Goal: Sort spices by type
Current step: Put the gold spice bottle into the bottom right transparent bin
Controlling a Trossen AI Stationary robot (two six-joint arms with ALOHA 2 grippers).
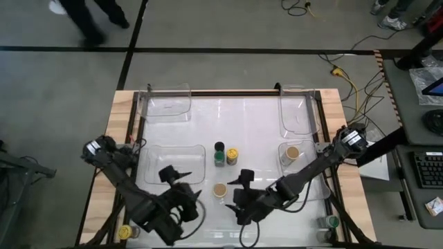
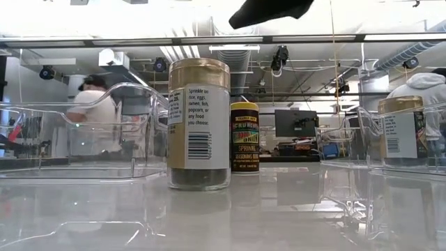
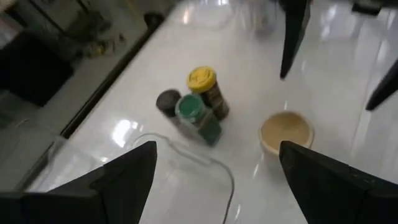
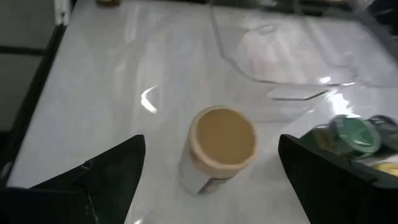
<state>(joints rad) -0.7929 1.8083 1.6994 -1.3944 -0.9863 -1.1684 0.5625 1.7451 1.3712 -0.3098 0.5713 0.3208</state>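
Fingers spread on both: left gripper [image 1: 181,181] waits empty beside a clear tray [image 1: 173,160], right gripper [image 1: 243,185] hangs open next to the loose tan-lidded jar [image 1: 220,189], likely lining up a grab; black, green, yellow jars [image 1: 225,155] cluster mid-table.

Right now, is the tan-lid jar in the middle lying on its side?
No, the tan-lid jar stands upright on the table.

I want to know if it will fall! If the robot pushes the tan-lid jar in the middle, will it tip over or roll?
The tan-lid jar is tall and narrow, so a push near its lid would probably tip it. It is round, so on its side it could roll across the glossy table. The open right gripper is above it, and gripping low looks safer.
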